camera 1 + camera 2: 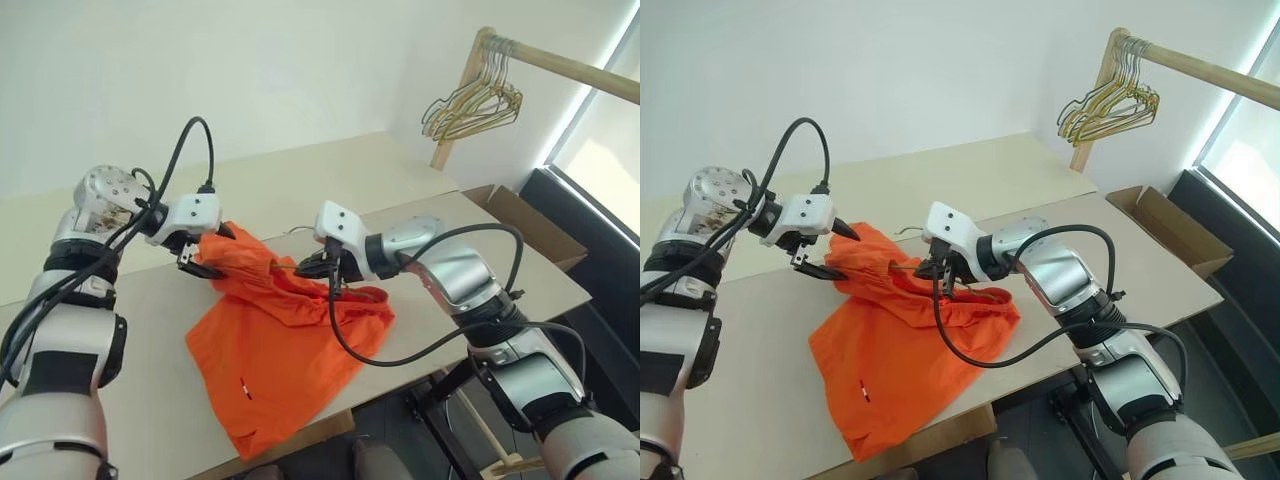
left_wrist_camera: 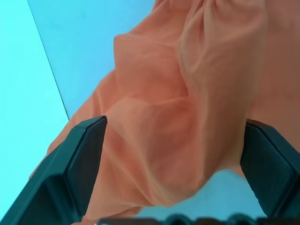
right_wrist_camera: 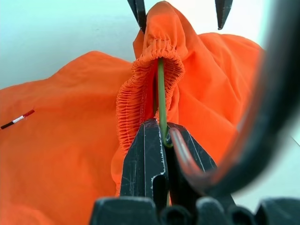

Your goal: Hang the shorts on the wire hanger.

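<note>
Orange shorts (image 1: 275, 340) lie mostly flat on the pale surface (image 1: 150, 400), with the waistband end pulled up between the two arms.

Head view: left gripper (image 1: 208, 252) sits at the raised corner of the shorts, jaws spread wide around the fabric, not pinching it. Right gripper (image 1: 318, 268) is on the other side of that raised fold, clamped on the hanger (image 1: 908, 231); most of the wire is buried in the shorts, a short bit pokes out beside the right gripper. Spare hangers (image 1: 472, 105) on the wooden rail (image 1: 560, 65) are well apart from the shorts.

Left wrist view: both fingers (image 2: 75, 164) stand wide, fabric bulging loosely between them, no grip.

Right wrist view: jaws closed on the thin green wire, which runs straight up into the gathered waistband opening. The left gripper's fingertips (image 3: 138, 11) flank the top of the fold.

My read: the wire is being threaded through the waistband. To do it well, keep the right clamp firm and the wire level, re-grip the elastic edge with the left rather than loose cloth, and pull the shorts along the wire. Risk: the thin fabric bunches or slips off.
</note>
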`<state>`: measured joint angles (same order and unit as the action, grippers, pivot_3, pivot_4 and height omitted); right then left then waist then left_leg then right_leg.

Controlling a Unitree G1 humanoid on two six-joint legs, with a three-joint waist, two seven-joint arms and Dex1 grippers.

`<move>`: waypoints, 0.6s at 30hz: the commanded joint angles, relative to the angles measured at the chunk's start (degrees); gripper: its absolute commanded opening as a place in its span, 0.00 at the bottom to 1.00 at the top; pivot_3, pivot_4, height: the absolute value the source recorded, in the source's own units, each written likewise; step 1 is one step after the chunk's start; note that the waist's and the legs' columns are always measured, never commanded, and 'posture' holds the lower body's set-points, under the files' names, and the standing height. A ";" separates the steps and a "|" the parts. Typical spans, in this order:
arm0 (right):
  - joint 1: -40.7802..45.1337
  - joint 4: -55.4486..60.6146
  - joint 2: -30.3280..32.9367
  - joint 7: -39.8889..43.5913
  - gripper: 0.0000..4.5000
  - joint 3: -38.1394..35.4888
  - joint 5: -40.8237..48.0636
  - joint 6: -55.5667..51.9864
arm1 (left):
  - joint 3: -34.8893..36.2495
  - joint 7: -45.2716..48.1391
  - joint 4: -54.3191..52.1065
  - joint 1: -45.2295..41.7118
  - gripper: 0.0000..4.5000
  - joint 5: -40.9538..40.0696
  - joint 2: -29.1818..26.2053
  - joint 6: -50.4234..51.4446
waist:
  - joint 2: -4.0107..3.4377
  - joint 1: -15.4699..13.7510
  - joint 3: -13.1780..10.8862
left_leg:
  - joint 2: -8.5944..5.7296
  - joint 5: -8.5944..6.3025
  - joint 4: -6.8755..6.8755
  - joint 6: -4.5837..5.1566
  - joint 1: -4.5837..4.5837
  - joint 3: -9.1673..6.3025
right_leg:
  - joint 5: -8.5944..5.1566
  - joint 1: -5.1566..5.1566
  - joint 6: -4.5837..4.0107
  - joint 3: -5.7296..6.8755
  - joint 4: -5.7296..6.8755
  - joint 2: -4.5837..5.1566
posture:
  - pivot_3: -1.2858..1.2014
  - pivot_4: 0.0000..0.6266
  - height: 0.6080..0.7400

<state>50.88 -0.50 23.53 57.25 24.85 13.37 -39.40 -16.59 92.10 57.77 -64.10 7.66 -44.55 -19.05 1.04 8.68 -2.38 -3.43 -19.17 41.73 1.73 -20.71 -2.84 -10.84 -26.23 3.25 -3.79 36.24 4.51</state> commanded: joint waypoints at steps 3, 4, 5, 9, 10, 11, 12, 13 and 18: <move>0.38 1.29 -0.36 -0.27 0.00 -2.35 0.11 1.34 | -2.91 0.40 -0.02 0.76 0.99 0.98 -2.34 -4.97 | 0.00 -0.01 0.00 | -0.01 0.00 0.00 0.00 0.00 0.00 | 0.00 0.00 0.00 0.00 0.00 0.01 | 0.50 0.00 1.00; 0.40 1.28 -0.36 -0.31 0.00 -2.42 0.13 1.32 | -3.25 0.40 0.09 1.02 0.99 1.78 -2.52 -6.07 | 0.00 -0.01 0.00 | 0.00 0.00 0.00 0.00 0.00 0.00 | 0.00 0.00 0.00 0.00 0.00 0.01 | 0.50 0.00 1.00; 0.42 1.27 -0.35 -0.33 0.00 -2.49 0.15 1.28 | -3.42 0.24 0.24 1.15 0.99 2.60 -2.57 -6.79 | 0.00 -0.01 0.00 | 0.00 0.00 0.00 0.00 0.00 0.00 | 0.00 0.00 0.00 0.00 0.00 0.01 | 0.50 0.00 1.00; 0.39 1.48 -0.17 -0.26 0.00 -2.77 0.17 1.09 | -3.55 -3.61 1.78 0.99 0.79 5.21 -1.91 -9.28 | 0.00 -0.02 0.00 | 0.00 0.01 0.00 -0.01 0.00 0.00 | 0.00 0.00 0.00 0.01 -0.01 0.00 | 0.49 0.00 1.00; 0.38 1.50 -0.15 -0.26 0.00 -2.81 0.15 1.06 | -3.38 -4.09 2.16 0.77 0.73 5.42 -1.61 -9.25 | 0.00 -0.02 0.00 | 0.00 0.00 0.00 -0.01 0.00 0.00 | 0.00 0.00 0.00 0.01 -0.01 0.01 | 0.49 0.00 1.00; 0.35 1.55 -0.13 -0.30 0.00 -2.85 0.14 1.01 | -3.38 -4.09 2.42 0.60 0.65 5.61 -1.48 -9.43 | 0.00 -0.01 0.00 | -0.01 0.00 0.00 -0.01 0.00 0.00 | 0.00 0.00 0.00 0.01 -0.01 0.01 | 0.49 0.00 1.00; 0.32 1.59 -0.11 -0.32 0.00 -2.86 0.12 0.99 | -3.37 -4.17 2.57 0.49 0.57 5.84 -1.43 -9.70 | 0.00 0.00 0.00 | -0.01 0.00 0.00 0.00 -0.01 0.00 | 0.00 0.00 0.00 0.01 -0.01 0.01 | 0.49 0.00 1.00; 0.30 1.61 -0.09 -0.35 0.00 -2.88 0.11 0.98 | -3.33 -4.35 2.68 0.38 0.52 6.09 -1.38 -9.79 | 0.00 0.00 0.00 | -0.01 0.00 0.00 -0.01 -0.01 0.00 | 0.00 0.00 0.00 0.01 -0.01 0.01 | 0.49 0.00 1.00; 0.35 1.44 -0.11 -0.61 0.00 -3.12 0.12 0.98 | -3.08 -5.75 3.75 -0.43 0.16 6.88 -1.19 -10.28 | 0.00 0.03 0.00 | 0.00 0.00 0.00 0.00 -0.02 0.00 | 0.00 0.00 0.00 0.01 0.00 0.00 | 0.49 0.00 1.00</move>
<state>50.74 -0.50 23.48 56.85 24.03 13.36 -39.39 -20.58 87.10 61.32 -62.48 14.28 -45.44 -28.62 1.04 8.71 -2.38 -3.42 -19.17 41.73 1.73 -20.72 -2.84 -10.84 -26.23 3.25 -3.78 36.24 4.51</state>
